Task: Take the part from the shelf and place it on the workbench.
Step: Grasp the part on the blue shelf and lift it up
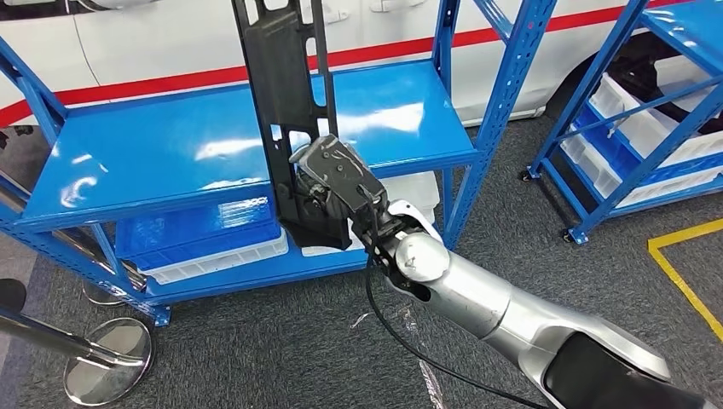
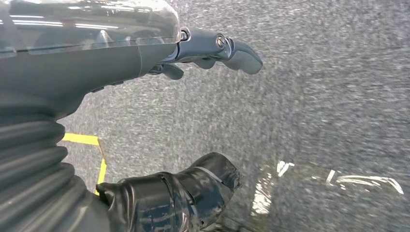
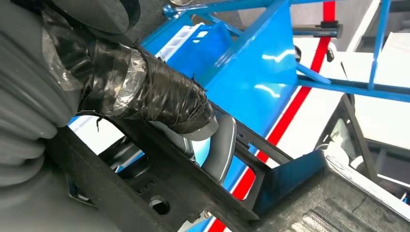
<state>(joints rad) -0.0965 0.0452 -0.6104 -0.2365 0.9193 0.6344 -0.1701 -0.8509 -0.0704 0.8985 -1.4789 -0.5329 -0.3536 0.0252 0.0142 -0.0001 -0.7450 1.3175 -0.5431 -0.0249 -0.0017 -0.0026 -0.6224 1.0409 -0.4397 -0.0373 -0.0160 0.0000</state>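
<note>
The right hand (image 1: 334, 183) grips the long black part (image 1: 286, 111) upright before the blue shelf (image 1: 170, 145); I'd lift it clear slowly, keeping it vertical.

- Head view: from high on the robot, facing forward and down at the blue metal shelf rack (image 1: 213, 145).
- Right wrist view: very close behind the right hand (image 3: 159, 104), sharing that rack.
- Left wrist view: close behind the left hand (image 2: 212, 53), facing the grey speckled carpet floor (image 2: 314, 96).

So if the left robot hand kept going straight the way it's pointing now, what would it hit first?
Probably the grey carpet floor: the left robot hand hangs open above it, nothing between, though depth is unclear.
</note>
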